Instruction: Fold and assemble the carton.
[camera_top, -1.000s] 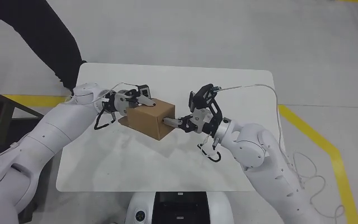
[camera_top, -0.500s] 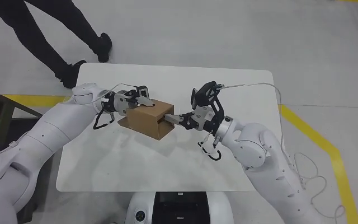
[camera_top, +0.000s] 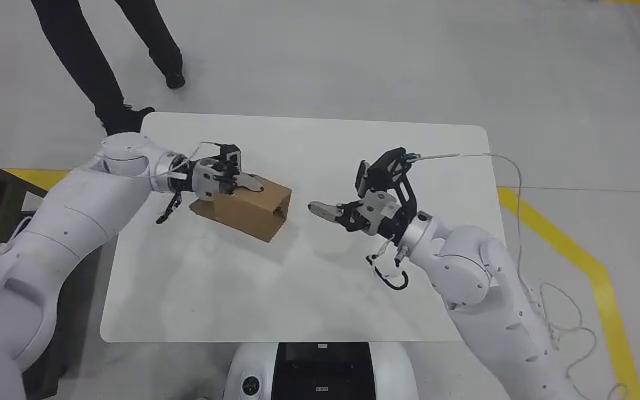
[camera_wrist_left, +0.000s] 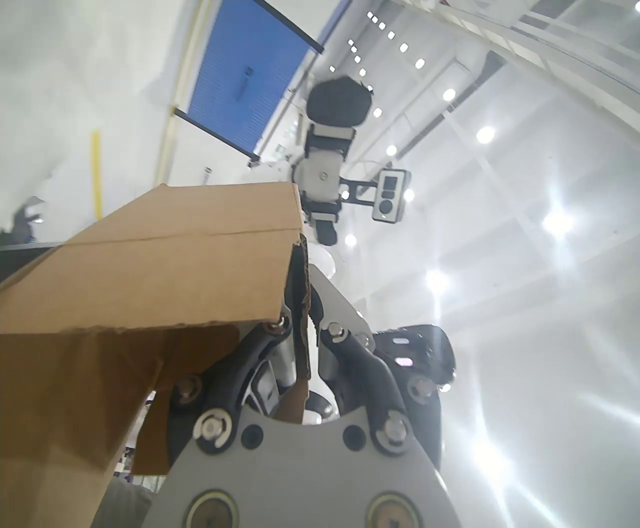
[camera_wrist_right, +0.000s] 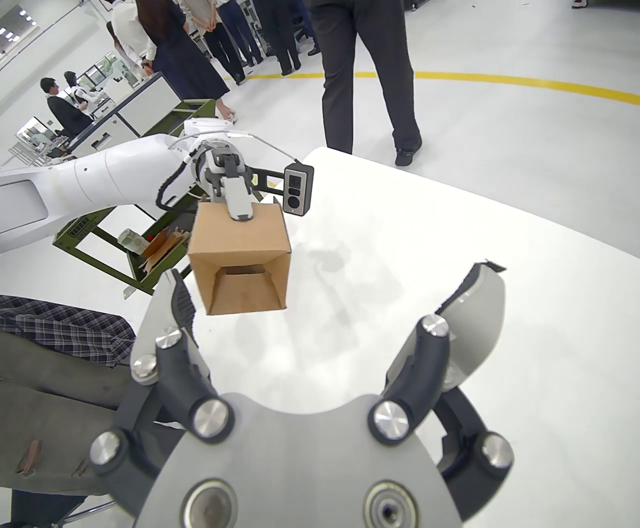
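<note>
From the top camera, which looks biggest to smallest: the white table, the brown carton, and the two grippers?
1. table
2. carton
3. left gripper and right gripper: they look about alike in the top view, so I won't rank one over the other.

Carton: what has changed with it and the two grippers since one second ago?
The right gripper drew back from the open end of the carton and is open, apart from it. The left gripper carried the carton toward its own side of the table. It stays shut on the carton wall.
</note>
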